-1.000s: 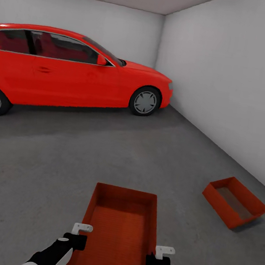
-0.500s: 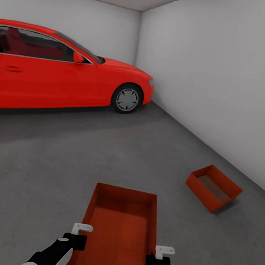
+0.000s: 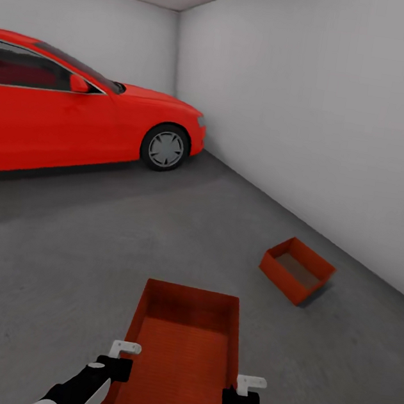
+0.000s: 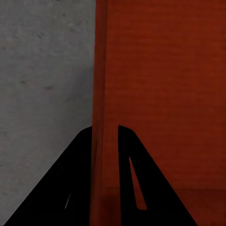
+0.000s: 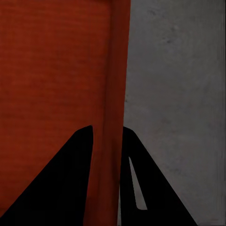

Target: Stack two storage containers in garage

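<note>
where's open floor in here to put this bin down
Bare concrete floor spreads wide between the red car and the held container. A narrower free strip lies between the held container and the second container. It is tightest between that container and the white wall.

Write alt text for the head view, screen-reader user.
Both grippers, left and right, clamp the side walls of an orange-red held container above a grey concrete floor. A second container sits on the floor ahead to the right, near a white wall; a red car is parked at left.
</note>
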You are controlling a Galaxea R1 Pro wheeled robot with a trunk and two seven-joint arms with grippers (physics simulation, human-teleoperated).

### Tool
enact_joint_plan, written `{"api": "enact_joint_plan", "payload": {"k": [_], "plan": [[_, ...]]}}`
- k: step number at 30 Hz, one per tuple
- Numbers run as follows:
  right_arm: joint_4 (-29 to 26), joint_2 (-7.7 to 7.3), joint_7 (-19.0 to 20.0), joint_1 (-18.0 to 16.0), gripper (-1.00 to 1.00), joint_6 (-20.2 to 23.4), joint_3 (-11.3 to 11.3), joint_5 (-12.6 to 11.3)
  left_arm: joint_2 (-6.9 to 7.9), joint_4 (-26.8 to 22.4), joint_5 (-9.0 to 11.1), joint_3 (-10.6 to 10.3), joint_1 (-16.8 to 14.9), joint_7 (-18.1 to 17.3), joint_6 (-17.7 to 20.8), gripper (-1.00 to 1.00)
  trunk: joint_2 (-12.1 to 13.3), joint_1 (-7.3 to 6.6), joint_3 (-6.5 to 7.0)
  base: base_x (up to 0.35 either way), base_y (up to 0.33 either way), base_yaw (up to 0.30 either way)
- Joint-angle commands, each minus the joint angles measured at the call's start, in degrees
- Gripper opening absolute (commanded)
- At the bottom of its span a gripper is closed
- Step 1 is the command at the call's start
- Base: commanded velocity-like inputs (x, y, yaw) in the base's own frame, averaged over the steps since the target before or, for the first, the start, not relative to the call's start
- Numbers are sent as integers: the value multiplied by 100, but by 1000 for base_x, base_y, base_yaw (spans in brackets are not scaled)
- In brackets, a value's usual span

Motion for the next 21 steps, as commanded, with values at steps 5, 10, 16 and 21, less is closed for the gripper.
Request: {"api": "enact_joint_plan", "payload": {"k": [5, 10, 16, 21], "plan": [[314, -29, -16, -5, -100, -18, 57, -87, 15, -48, 85, -40, -5, 32, 11, -100, -3, 0, -5, 231, 0, -287], [314, -29, -16, -5, -100, -18, 58, -87, 15, -49, 85, -41, -5, 32, 9, -100, -3, 0, -5, 320, 0, -287], [314, -29, -16, -5, -100, -18, 57, -87, 15, -42, 85, -41, -5, 32, 9, -100, -3, 0, -5, 323, 0, -287], [314, -29, -16, -5, -100, -18, 57, -87, 15, -40, 85, -43, -5, 32, 9, -100, -3, 0, -5, 324, 0, -287]]}}
